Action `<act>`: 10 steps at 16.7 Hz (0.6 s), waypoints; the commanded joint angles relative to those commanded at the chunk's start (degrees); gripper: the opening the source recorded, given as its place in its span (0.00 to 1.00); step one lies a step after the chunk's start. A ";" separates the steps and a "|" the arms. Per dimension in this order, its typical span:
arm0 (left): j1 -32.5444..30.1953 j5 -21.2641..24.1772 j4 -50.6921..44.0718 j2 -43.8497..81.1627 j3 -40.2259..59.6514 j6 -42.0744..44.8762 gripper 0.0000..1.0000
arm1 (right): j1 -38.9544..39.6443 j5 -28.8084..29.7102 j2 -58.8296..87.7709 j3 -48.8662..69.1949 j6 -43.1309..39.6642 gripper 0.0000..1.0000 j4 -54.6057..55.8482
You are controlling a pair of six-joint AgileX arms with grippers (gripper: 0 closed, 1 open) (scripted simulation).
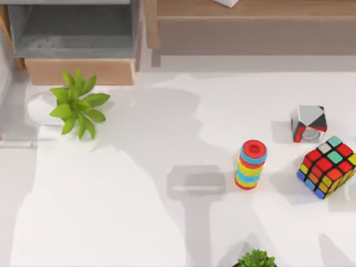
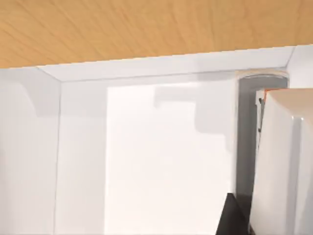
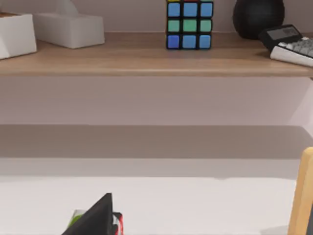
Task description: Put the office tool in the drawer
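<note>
The drawer stands open at far left, no office tool lies mid-table; gripper states cannot be told

Top view looks straight down on the white table, taking in the open drawer at upper left, the long wooden shelf along the far edge and the ring stack right of centre. Left wrist view sits close against white panels under a wood surface, possibly the drawer area. Right wrist view looks low and level across the table toward the shelf, which it shares with the top view.
</note>
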 joint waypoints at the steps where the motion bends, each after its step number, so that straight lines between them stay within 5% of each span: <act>1: 2.22 0.85 -1.59 3.09 2.00 1.76 0.00 | 0.00 0.00 0.00 0.00 0.00 1.00 0.00; 10: 10.23 7.92 -14.12 20.71 10.82 6.31 0.00 | 0.00 0.00 0.00 0.00 0.00 1.00 0.00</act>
